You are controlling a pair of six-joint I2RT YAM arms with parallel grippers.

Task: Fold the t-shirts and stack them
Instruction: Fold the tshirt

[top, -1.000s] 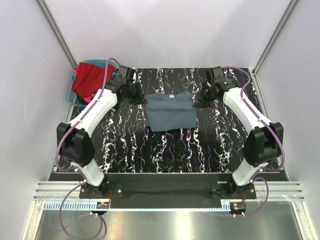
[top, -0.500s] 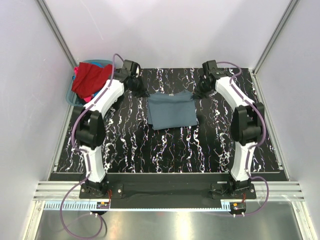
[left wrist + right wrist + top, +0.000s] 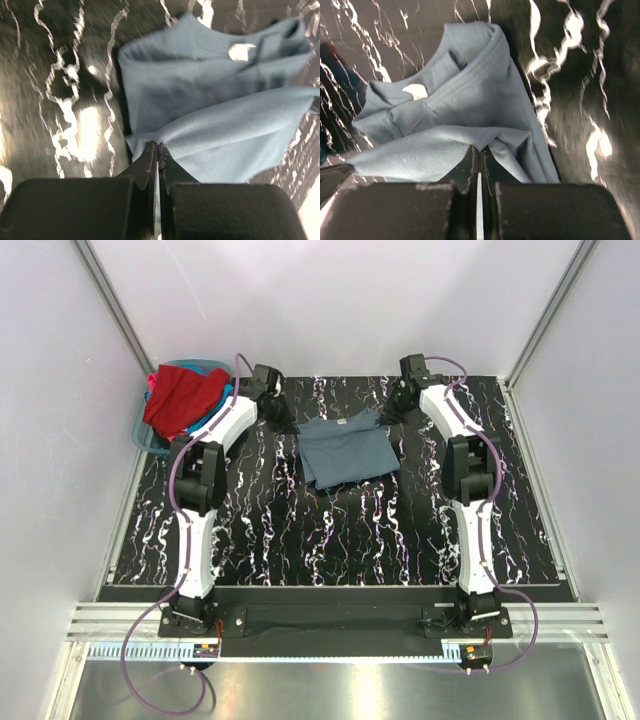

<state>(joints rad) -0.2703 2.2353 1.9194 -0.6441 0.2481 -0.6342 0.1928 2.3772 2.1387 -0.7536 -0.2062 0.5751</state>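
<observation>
Pinching thin folds of the grey-blue t-shirt (image 3: 345, 448), left fingers (image 3: 146, 164) and right fingers (image 3: 470, 166) grip little cloth. I fear a slip skewing the fold.

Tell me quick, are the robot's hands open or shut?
Left gripper: shut, pinching the grey-blue t-shirt.
Right gripper: shut, pinching the same t-shirt.
</observation>
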